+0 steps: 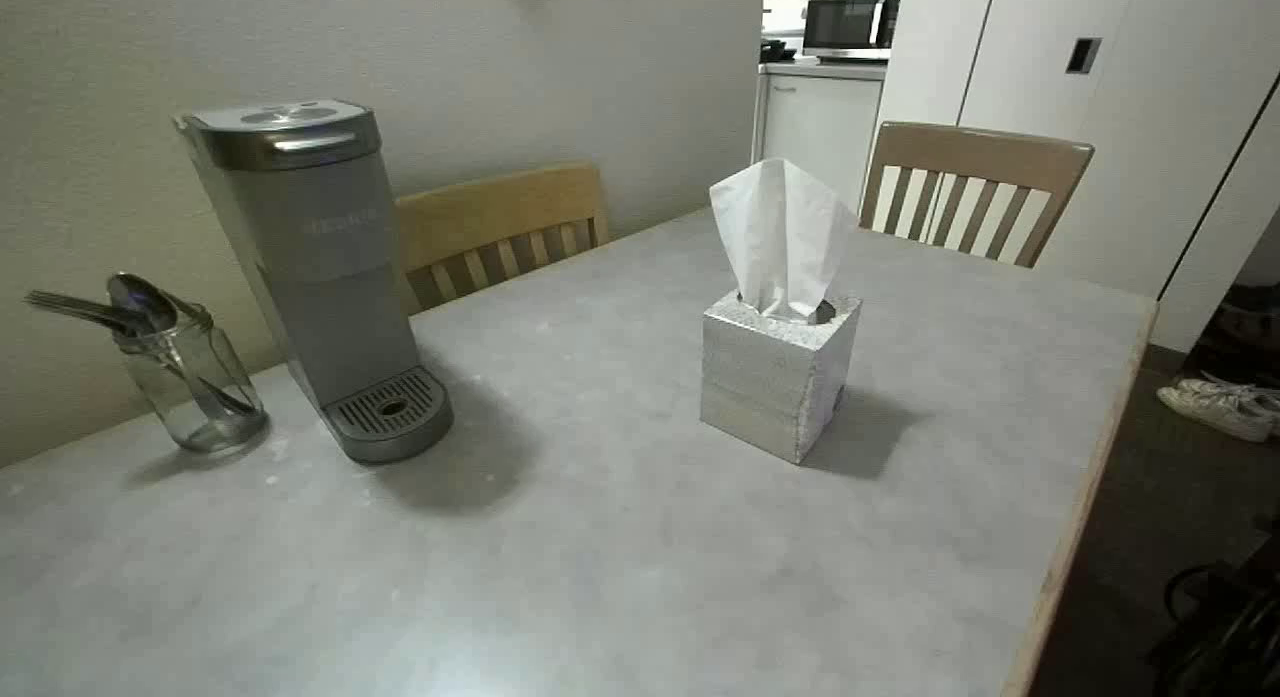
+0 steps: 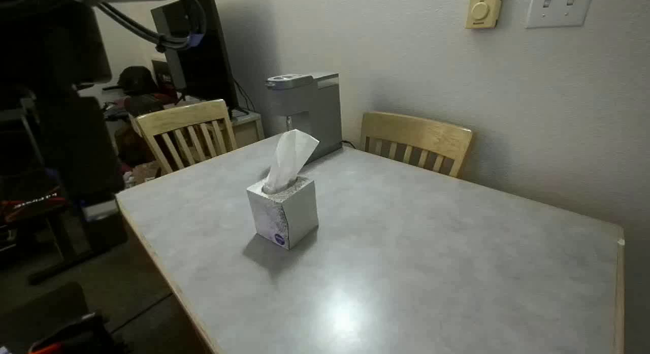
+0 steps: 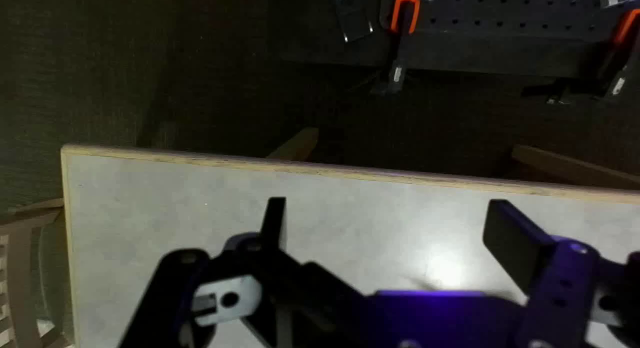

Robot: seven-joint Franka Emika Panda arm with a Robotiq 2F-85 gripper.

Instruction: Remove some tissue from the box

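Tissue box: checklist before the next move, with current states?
1. Tissue box upright on the table: ok.
2. White tissue sticking up from the opening: ok.
3. Coffee maker standing apart from the tissue box: ok.
4. Jaws open, nothing gripped: ok.
5. Tissue box visible in the wrist view: not ok, out of frame.
6. Tissue box heavy enough to stay put during a pull: cannot tell.

In both exterior views the tissue box (image 1: 765,382), cube-shaped, pale grey with speckled top, stands upright on the table (image 1: 610,537); white tissue (image 1: 780,239) protrudes through its top opening, creased lengthwise, its free end widening upward
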